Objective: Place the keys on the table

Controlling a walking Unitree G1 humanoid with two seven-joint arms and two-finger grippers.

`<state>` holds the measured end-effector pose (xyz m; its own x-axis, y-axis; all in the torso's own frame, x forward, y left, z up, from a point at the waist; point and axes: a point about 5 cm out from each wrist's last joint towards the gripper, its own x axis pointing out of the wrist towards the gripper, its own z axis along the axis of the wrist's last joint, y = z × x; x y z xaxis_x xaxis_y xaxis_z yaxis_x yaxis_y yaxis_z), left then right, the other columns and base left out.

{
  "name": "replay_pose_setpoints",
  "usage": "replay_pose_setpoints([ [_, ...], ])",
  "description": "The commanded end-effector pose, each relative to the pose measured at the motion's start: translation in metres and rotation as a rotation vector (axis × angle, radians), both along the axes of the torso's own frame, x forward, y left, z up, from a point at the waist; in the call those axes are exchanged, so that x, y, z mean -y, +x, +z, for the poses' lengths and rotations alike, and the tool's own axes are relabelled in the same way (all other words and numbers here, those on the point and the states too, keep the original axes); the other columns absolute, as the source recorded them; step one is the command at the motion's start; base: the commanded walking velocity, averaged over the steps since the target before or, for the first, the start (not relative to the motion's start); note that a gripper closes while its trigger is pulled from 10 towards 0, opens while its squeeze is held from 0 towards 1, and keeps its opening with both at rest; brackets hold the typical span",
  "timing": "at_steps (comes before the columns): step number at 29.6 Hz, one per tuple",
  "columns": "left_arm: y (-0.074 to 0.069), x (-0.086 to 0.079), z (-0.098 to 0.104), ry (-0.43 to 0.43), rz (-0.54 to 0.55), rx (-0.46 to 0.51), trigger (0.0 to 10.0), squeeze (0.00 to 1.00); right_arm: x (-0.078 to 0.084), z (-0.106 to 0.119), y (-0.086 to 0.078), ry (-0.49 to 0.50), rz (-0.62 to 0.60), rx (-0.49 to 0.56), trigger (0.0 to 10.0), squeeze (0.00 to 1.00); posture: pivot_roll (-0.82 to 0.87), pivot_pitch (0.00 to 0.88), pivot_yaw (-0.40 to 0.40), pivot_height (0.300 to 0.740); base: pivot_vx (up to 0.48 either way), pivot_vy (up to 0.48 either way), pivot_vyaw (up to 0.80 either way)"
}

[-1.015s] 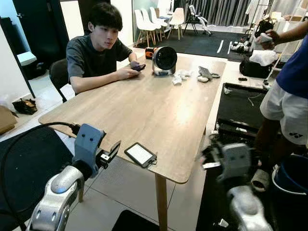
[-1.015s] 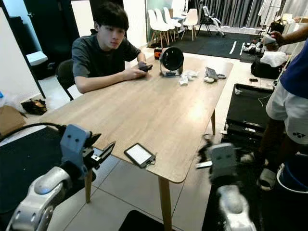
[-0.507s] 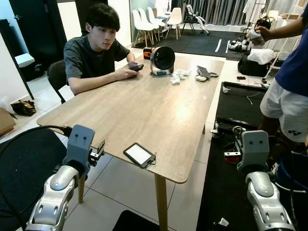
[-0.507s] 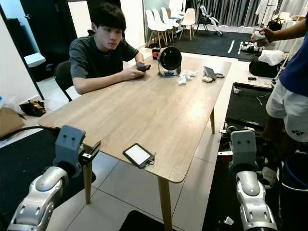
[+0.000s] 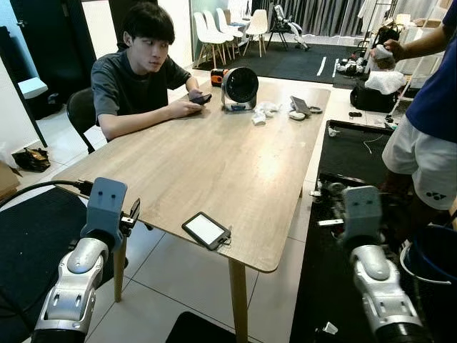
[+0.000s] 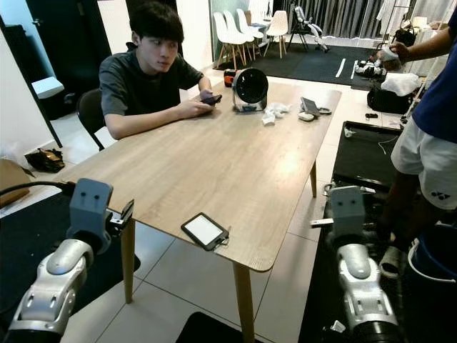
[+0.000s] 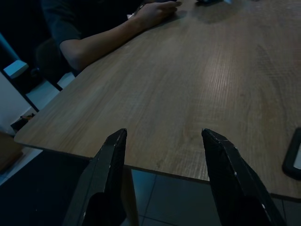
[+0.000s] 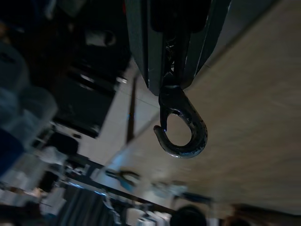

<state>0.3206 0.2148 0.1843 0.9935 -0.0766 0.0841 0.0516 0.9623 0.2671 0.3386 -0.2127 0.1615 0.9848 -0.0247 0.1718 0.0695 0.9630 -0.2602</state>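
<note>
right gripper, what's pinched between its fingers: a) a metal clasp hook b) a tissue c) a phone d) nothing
a: the right wrist view shows the right gripper shut on a dark metal clasp hook that hangs past its fingertips, with the wooden table beyond it.

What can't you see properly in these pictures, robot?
- Keys: in the right wrist view a metal hook sticks out of the shut right gripper; the fingers hide the rest.
- Phone: a person's hand partly covers it in the head views.
- Small things beside the fan: too small to name.
</note>
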Motion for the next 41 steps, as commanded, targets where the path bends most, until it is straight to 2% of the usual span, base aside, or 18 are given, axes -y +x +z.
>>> replay_pose_setpoints([
  [1, 0.003, 0.009, 0.001, 0.007, -0.030, 0.004, 10.0, 0.00, -0.005, 0.001, -0.003, -0.015, 0.026, 0.022, 10.0, 0.00, 0.02, 0.088, 0.028, 0.740, 0.000, 0.000, 0.00],
  [2, 0.010, 0.021, 0.005, 0.004, -0.056, 0.009, 10.0, 0.00, -0.011, -0.003, -0.003, -0.013, 0.041, 0.016, 10.0, 0.00, 0.03, 0.088, 0.027, 0.740, 0.000, 0.000, 0.00],
  [4, 0.010, 0.021, 0.005, 0.004, -0.056, 0.009, 10.0, 0.00, -0.011, -0.003, -0.003, -0.013, 0.041, 0.016, 10.0, 0.00, 0.03, 0.088, 0.027, 0.740, 0.000, 0.000, 0.00],
  [6, 0.024, 0.045, 0.015, 0.024, -0.126, 0.021, 10.0, 0.00, -0.016, -0.006, -0.004, -0.004, 0.053, 0.011, 10.0, 0.00, 0.02, 0.089, 0.030, 0.740, 0.000, 0.000, 0.00],
  [8, 0.024, 0.045, 0.015, 0.024, -0.126, 0.021, 10.0, 0.00, -0.016, -0.006, -0.004, -0.004, 0.053, 0.011, 10.0, 0.00, 0.02, 0.089, 0.030, 0.740, 0.000, 0.000, 0.00],
  [10, 0.036, 0.057, 0.023, 0.085, -0.118, 0.030, 10.0, 0.00, -0.015, -0.006, -0.003, -0.004, 0.052, 0.012, 10.0, 0.00, 0.02, 0.094, 0.035, 0.740, 0.000, 0.000, 0.00],
  [11, 0.042, 0.059, 0.024, 0.118, -0.087, 0.026, 10.0, 0.00, -0.014, -0.005, -0.003, -0.003, 0.051, 0.013, 10.0, 0.00, 0.02, 0.094, 0.035, 0.740, 0.000, 0.000, 0.00],
  [14, 0.056, 0.057, 0.021, 0.093, 0.007, 0.002, 10.0, 0.00, -0.018, -0.006, -0.005, 0.013, 0.060, 0.021, 10.0, 0.00, 0.01, 0.105, 0.042, 0.740, 0.000, 0.000, 0.00],
  [18, 0.057, 0.056, 0.021, 0.083, 0.013, 0.002, 10.0, 0.00, -0.019, -0.006, -0.005, 0.016, 0.063, 0.023, 10.0, 0.00, 0.01, 0.105, 0.042, 0.740, 0.000, 0.000, 0.00],
  [20, 0.056, 0.051, 0.033, 0.031, -0.007, 0.051, 10.0, 0.00, -0.024, -0.009, -0.008, 0.022, 0.075, 0.020, 10.0, 0.00, 0.00, 0.110, 0.044, 0.740, 0.000, 0.000, 0.00],
  [23, 0.054, 0.049, 0.037, 0.017, -0.017, 0.068, 10.0, 0.00, -0.025, -0.010, -0.009, 0.023, 0.078, 0.018, 10.0, 0.00, 0.00, 0.110, 0.043, 0.740, 0.000, 0.000, 0.00],
  [26, 0.045, 0.044, 0.039, 0.019, -0.071, 0.080, 10.0, 0.00, -0.024, -0.012, -0.010, 0.018, 0.076, 0.009, 10.0, 0.00, 0.01, 0.111, 0.043, 0.740, 0.000, 0.000, 0.00],
  [28, 0.024, 0.039, 0.034, 0.040, -0.167, 0.073, 10.0, 0.00, -0.021, -0.014, -0.010, 0.016, 0.072, 0.001, 10.0, 0.00, 0.02, 0.114, 0.041, 0.740, 0.000, 0.000, 0.00],
  [31, -0.002, 0.033, 0.023, 0.055, -0.238, 0.039, 10.0, 0.00, -0.016, -0.016, -0.010, 0.013, 0.063, -0.005, 10.0, 0.00, 0.03, 0.117, 0.036, 0.740, 0.000, 0.000, 0.00],
  [32, -0.002, 0.033, 0.023, 0.055, -0.238, 0.039, 10.0, 0.00, -0.016, -0.016, -0.010, 0.013, 0.063, -0.005, 10.0, 0.00, 0.03, 0.117, 0.036, 0.740, 0.000, 0.000, 0.00],
  [37, -0.025, 0.020, 0.003, 0.053, -0.224, -0.013, 10.0, 0.00, -0.012, -0.016, -0.012, 0.013, 0.055, -0.009, 10.0, 0.00, 0.05, 0.119, 0.024, 0.740, 0.000, 0.000, 0.00],
  [38, -0.025, 0.020, 0.003, 0.053, -0.224, -0.013, 10.0, 0.00, -0.012, -0.016, -0.012, 0.013, 0.055, -0.009, 10.0, 0.00, 0.05, 0.119, 0.024, 0.740, 0.000, 0.000, 0.00],
  [41, -0.032, 0.014, -0.002, 0.039, -0.191, -0.029, 10.0, 0.00, -0.020, -0.005, -0.007, 0.024, 0.077, 0.029, 10.0, 0.00, 0.06, 0.119, 0.016, 0.740, 0.000, 0.000, 0.00],
])
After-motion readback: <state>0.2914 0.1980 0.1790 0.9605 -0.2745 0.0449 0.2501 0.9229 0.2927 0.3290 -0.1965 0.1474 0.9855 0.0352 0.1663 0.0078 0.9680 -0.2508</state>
